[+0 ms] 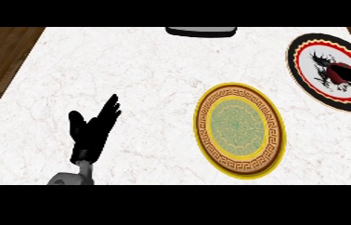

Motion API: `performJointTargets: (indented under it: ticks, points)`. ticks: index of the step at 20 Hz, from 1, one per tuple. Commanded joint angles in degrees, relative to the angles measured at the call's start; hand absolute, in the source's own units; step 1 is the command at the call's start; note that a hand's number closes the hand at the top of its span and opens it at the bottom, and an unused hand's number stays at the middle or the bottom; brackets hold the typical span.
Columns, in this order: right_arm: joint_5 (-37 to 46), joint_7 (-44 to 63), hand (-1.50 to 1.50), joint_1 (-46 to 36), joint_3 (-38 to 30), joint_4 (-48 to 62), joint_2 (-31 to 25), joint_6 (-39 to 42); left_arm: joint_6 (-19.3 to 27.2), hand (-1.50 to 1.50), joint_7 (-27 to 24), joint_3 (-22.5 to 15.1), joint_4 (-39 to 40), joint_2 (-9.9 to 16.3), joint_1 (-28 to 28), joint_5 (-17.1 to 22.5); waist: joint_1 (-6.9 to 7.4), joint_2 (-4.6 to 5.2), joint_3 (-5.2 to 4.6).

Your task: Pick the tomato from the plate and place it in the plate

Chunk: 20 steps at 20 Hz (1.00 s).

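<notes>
Head view of a marble counter (137, 70). The left hand (93, 129) rests at lower left, fingers straight and spread upward, holding and touching nothing. The tomato (339, 72), dark red, lies on the black-rimmed plate (302, 47) at the right edge. The gold-rimmed green plate (238, 161) sits nearer centre, bare.

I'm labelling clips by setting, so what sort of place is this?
Probably a kitchen counter: a white marble-look countertop carries two decorated plates, a gold-rimmed plate and a black-rimmed plate holding a tomato.
</notes>
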Motion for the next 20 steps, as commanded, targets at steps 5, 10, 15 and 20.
performJointTargets:
  ticks: [5, 10, 15, 20]
  points:
    - [-11.81, -13.22, -1.50, 1.34, -11.57, -0.12, -1.43, 3.70, 0.36, 0.00, 1.61, 0.97, 0.30, -0.04, 0.31, 0.68, -1.32, -0.56, -0.28]
    - [-15.88, -18.04, -1.50, 5.62, -14.34, 3.25, -4.41, 16.64, 0.23, 0.00, 0.57, 0.36, -1.77, 0.73, 3.57, -0.42, -1.92, -1.11, -0.39]
    - [-16.40, -21.94, -1.50, 9.13, -12.93, 4.74, -4.91, 26.54, -1.43, 0.00, -3.61, 1.17, 0.99, 0.95, 6.18, -0.17, -2.55, -1.40, -0.55]
    - [-17.39, -23.72, -1.50, 13.27, -10.40, 2.94, -2.97, 31.58, -0.24, 0.00, 1.27, 2.45, -1.33, 1.15, 3.40, -0.13, -3.51, -1.83, -0.67]
